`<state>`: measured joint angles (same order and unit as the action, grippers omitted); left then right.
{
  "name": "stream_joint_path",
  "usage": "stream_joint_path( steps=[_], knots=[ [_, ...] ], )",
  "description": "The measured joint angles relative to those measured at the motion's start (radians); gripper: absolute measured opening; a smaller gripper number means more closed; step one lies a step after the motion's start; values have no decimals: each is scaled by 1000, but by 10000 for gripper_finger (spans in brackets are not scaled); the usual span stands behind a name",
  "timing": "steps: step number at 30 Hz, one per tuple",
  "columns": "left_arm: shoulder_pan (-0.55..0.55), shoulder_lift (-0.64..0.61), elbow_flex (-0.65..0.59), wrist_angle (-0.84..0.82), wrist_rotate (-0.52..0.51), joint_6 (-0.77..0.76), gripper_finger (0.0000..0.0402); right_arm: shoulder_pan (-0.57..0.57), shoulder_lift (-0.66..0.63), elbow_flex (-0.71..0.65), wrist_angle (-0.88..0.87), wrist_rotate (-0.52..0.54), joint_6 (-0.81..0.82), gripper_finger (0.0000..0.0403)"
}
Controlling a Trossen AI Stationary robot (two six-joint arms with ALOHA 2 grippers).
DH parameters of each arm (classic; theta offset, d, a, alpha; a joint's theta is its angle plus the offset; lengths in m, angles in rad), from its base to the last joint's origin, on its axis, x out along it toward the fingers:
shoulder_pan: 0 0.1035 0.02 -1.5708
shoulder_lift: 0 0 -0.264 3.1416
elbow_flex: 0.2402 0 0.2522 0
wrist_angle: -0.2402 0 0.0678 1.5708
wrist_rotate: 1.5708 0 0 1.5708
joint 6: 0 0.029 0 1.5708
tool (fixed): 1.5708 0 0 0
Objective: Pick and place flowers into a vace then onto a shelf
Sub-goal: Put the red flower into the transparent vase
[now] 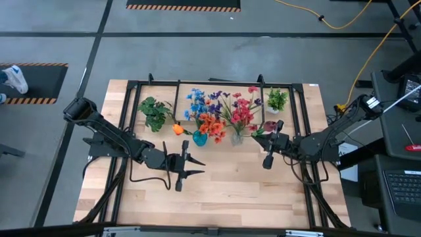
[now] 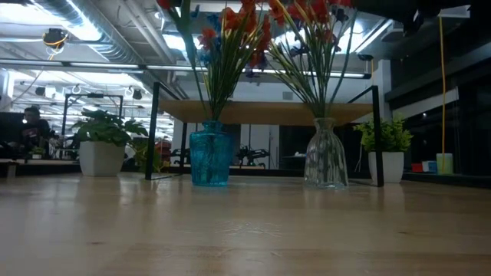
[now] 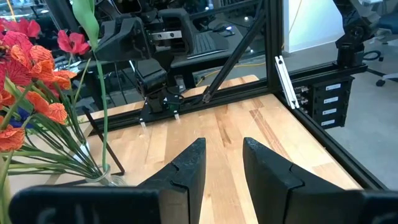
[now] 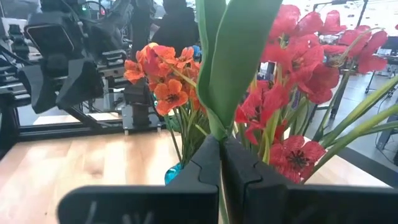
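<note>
1. The right hand (image 1: 269, 153) is seen at about three o'clock of the counter (image 1: 217, 191), its fingers (image 4: 205, 165) pressed together on the green stem of a flower (image 4: 233, 56), which rises straight up between them in the right wrist view.
2. The left hand (image 1: 192, 164) is held well above the bare counter at about seven o'clock, its two fingers (image 3: 186, 168) partly apart, with nothing between them.
3. Two bunches of flowers are shown standing upright: orange and blue blooms in a blue vase (image 2: 209, 157), red blooms in a clear vase (image 2: 325, 157), side by side near the counter's centre, towards twelve o'clock.
4. The shelf (image 2: 265, 112) is seen behind the vases, and its board stands above them on black legs.
5. Potted plants (image 2: 102, 146) are placed at either end of the shelf.
</note>
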<state>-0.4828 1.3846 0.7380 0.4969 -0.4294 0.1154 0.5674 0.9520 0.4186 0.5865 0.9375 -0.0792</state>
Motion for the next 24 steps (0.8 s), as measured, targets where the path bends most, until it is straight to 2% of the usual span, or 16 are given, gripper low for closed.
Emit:
stream_joint_path(
  steps=[10, 16, 24],
  knots=[
    [0, 0, 0, 0, 0, 0, 100, -2, 0, 0, -26, 3, 1, 0],
    [0, 0, 0, 0, 0, -7, 100, -5, 0, 0, -80, 3, 75, 0],
    [0, 0, 0, 0, 0, -7, 100, -77, 5, 0, -146, 0, 144, 0]
  ],
)
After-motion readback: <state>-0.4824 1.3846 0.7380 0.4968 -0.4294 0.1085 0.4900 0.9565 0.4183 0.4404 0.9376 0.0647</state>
